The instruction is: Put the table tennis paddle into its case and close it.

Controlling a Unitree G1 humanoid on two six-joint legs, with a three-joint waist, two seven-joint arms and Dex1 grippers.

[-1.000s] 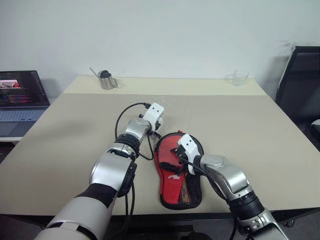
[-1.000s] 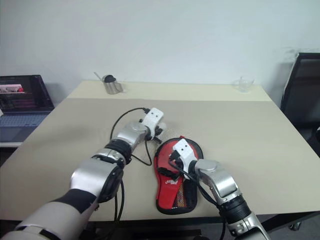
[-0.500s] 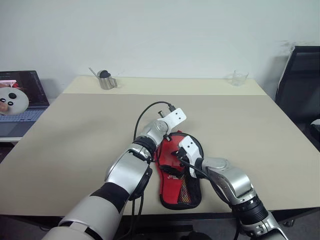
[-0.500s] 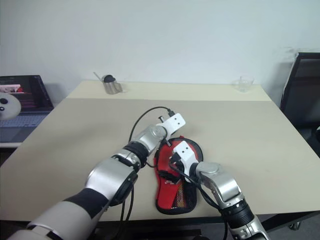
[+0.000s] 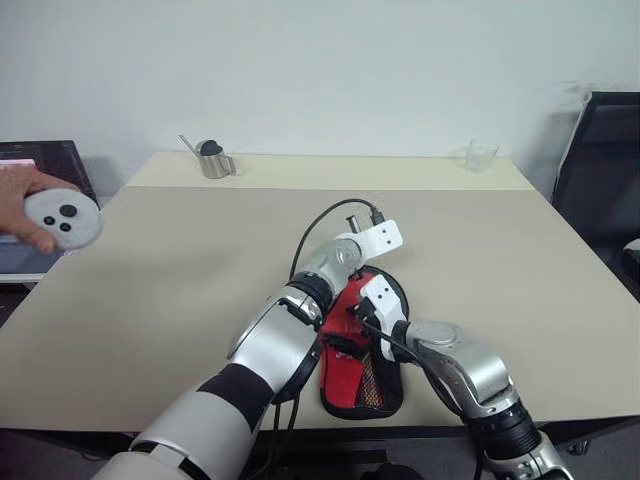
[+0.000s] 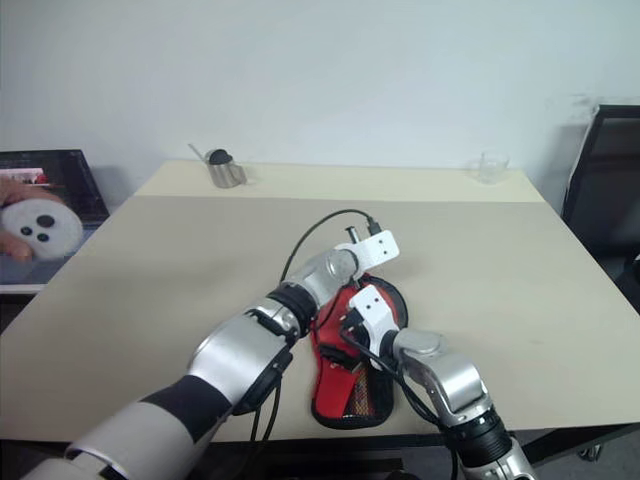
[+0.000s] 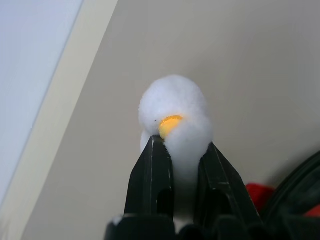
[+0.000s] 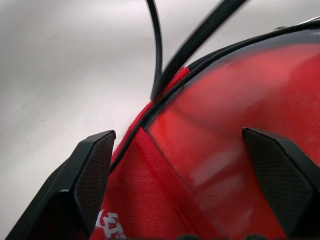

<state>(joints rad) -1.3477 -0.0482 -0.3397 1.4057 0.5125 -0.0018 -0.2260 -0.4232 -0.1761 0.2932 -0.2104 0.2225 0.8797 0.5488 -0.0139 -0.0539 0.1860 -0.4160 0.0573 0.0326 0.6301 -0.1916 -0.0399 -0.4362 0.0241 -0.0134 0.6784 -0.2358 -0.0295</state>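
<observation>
At the far left we note a person's hand (image 5: 15, 205) holding a round grey disc (image 5: 62, 220) in front of a laptop (image 5: 45, 160); neither bears on the task. A small metal jug (image 5: 212, 160) stands at the table's (image 5: 150, 280) far edge.

Moving inward, the left gripper (image 7: 176, 165) sits over the round end of the case (image 5: 355, 375). Its fingers (image 7: 152, 172) are nearly closed, pinching the white ball (image 7: 175, 117) with a yellow spot on it, which we take to be the ball on the zip cord.

The case lies on the table near its front edge, between the two arms. Through the open round end the wrist view shows a glossy red surface (image 8: 235, 125), which we judge to be the table tennis paddle already inside. The handle we cannot see.

The right gripper (image 8: 185, 145) hovers low over the case with its fingers (image 8: 95, 165) spread wide, holding nothing.

At the far right a clear glass (image 5: 481, 155) stands apart.

Our assessment: insertion appears done; the closing remains, with the pull in hand and the edge still gaping.
</observation>
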